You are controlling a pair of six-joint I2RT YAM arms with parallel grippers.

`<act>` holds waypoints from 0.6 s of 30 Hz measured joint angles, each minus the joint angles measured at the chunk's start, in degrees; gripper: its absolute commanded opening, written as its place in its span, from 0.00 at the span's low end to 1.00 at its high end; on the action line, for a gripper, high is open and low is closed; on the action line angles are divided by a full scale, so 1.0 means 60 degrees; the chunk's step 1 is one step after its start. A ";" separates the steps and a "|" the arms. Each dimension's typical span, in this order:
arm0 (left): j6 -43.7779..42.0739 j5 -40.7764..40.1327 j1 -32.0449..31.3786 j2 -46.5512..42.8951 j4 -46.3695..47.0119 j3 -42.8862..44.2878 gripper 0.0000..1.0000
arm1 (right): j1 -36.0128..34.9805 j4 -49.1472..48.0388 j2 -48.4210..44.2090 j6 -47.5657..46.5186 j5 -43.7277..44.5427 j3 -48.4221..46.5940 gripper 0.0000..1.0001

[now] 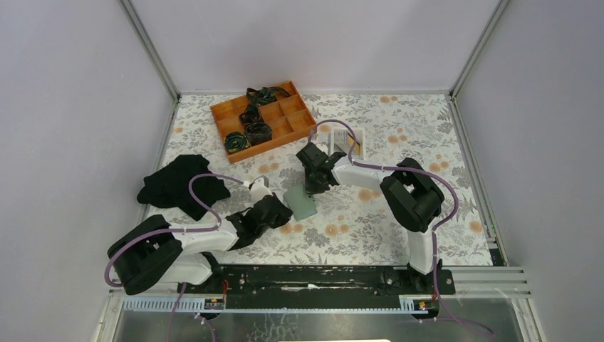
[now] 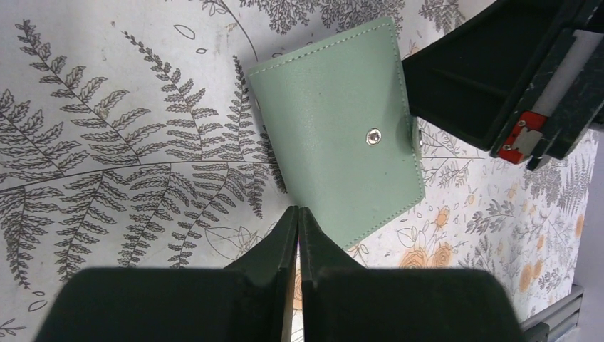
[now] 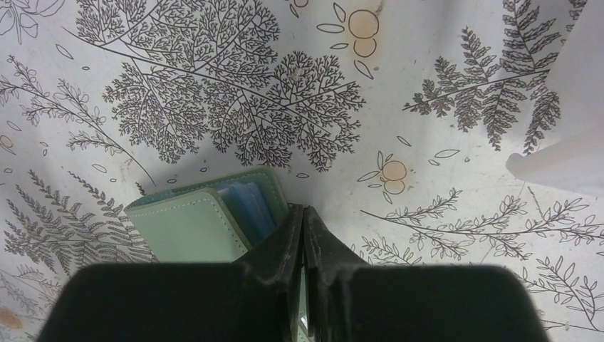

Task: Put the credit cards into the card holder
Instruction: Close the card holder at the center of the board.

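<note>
Left gripper (image 2: 298,212) has its two black fingers pressed together with nothing between them. The tips sit at the near edge of the card holder (image 2: 335,128), a small soft sage-green wallet lying flat on the fern-and-flower printed tablecloth (image 2: 107,142) between the two arms. The right gripper (image 3: 303,211) is closed just as tightly and meets the wallet at its opposite side, by the flap edge. I cannot tell whether a sliver of the flap is caught in its fingers.

Seen from the right wrist, the wallet gapes a little at that side. Light blue card edges (image 3: 246,203) show inside, or so they look; they could be a lining. No loose cards show up clearly around the wallet. The small white rectangular tray (image 1: 350,146) beyond the right arm is too small in the overhead view to tell what it holds.

This looks to me like the late part of the job: cards seated, wallet being steadied or pressed closed. The round metal snap stud (image 2: 374,135) on the top face stands uncovered. So the next move probably calls for one arm pinning the wallet while the other folds the flap over and presses down squarely. The soft body could slide on the cloth.
</note>
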State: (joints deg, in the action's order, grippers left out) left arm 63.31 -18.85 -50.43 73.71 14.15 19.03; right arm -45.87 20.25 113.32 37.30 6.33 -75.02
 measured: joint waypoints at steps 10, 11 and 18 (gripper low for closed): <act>0.0033 -0.0211 -0.0036 -0.0408 -0.0251 0.0004 0.07 | 0.0004 0.0270 0.0044 -0.0503 0.0557 -0.0186 0.30; 0.0025 -0.0284 -0.0036 -0.0510 -0.0302 0.0004 0.07 | 0.0004 0.0339 0.0044 -0.0543 0.0670 -0.0219 0.32; -0.0204 -0.0616 -0.0036 -0.0834 -0.0586 0.0219 0.07 | 0.0015 0.0903 0.0047 -0.0852 0.1443 -0.0495 0.34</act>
State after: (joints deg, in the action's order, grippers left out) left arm 62.08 -22.55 -50.65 68.71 10.63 20.34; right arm -45.78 25.67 113.60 32.18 14.98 -78.00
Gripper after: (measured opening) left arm 0.071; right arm 0.339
